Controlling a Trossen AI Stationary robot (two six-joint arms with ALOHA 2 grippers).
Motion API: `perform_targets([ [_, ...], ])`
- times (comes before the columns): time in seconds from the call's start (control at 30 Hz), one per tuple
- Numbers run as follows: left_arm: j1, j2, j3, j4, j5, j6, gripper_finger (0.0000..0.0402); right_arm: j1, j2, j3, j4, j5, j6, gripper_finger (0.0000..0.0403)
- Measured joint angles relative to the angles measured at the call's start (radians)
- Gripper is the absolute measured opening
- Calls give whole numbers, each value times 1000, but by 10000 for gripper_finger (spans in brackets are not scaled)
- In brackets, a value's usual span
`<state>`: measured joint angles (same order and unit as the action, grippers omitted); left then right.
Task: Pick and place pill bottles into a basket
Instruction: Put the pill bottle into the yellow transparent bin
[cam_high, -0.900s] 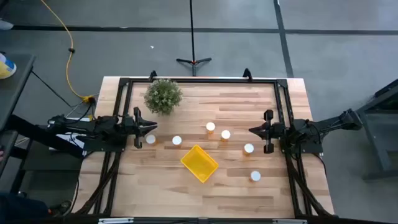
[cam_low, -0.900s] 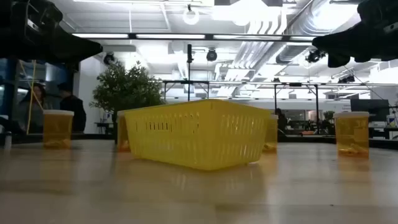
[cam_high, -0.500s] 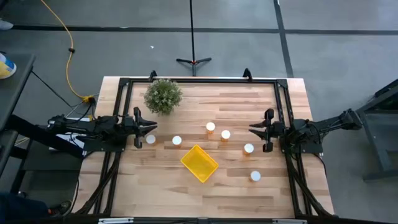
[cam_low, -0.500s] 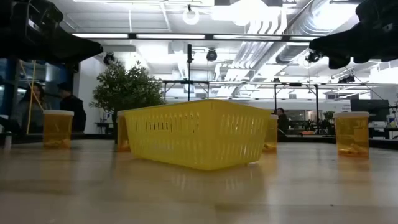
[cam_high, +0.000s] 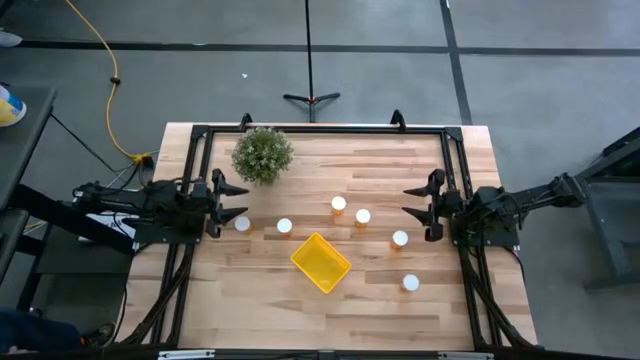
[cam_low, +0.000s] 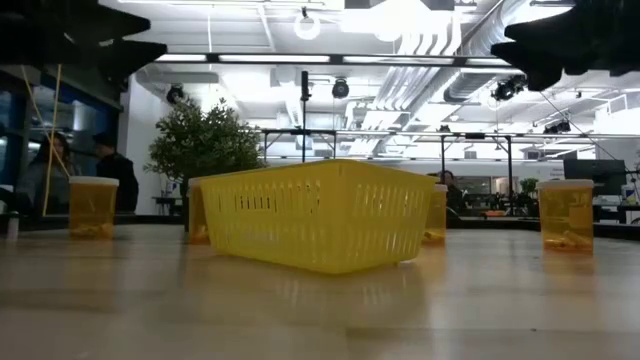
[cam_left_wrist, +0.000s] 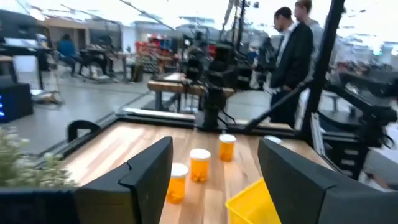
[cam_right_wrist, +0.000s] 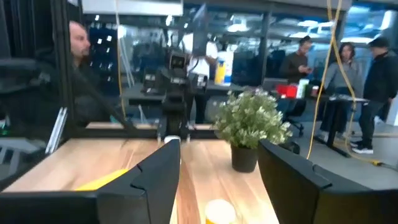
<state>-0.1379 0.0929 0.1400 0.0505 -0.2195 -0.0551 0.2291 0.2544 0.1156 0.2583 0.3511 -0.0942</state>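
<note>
Several orange pill bottles with white caps stand upright on the wooden table: one just beside my left gripper, others spread across the middle. The yellow basket sits askew on the table, nearer the near edge, with nothing showing inside it. My left gripper hangs open above the table's left side, with nothing between its fingers. My right gripper hangs open above the right side, also holding nothing, with one bottle below and ahead of it.
A round green potted plant stands at the far left of the table. A black frame runs along the table's far and side edges. People stand in the room beyond the table. Bare wood lies along the near edge.
Both grippers have opened: the gap between each pair of fingers is wider than a second ago. In the low view both arms have also gone up a little. The bottles and the basket have stayed where they were.
</note>
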Motion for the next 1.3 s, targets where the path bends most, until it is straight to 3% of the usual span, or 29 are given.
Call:
perform_targets([
  [0.33,0,108,46,11,24,-3,276,1,219,233,-269,-41,65,209],
  [0.53,0,109,51,8,54,-6,276,1,353,400,-565,-36,258,209],
  [0.73,0,109,51,7,53,-6,276,1,461,530,-761,-102,391,209],
  [1.3,0,109,51,7,53,-6,276,14,623,606,-1026,-178,666,209],
])
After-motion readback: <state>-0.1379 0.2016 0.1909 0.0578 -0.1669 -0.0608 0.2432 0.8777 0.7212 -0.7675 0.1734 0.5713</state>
